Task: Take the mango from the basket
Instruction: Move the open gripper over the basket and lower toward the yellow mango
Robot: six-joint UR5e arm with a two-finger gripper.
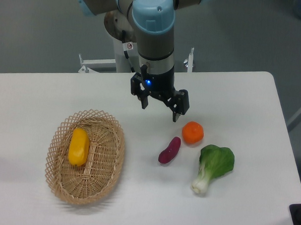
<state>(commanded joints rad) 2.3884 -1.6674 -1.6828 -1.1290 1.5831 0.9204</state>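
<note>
The mango (79,146) is a smooth yellow-orange oblong fruit lying lengthwise inside the oval tan wicker basket (107,170) at the left front of the white table. My gripper (159,110) hangs above the table's middle, up and to the right of the basket and well apart from the mango. Its two dark fingers are spread apart and hold nothing.
A round orange (193,133) lies just right of and below the gripper. A small purple tuber (169,150) lies next to it. A green leafy bok choy (213,166) lies at the right front. The table's right edge (285,134) is beyond them.
</note>
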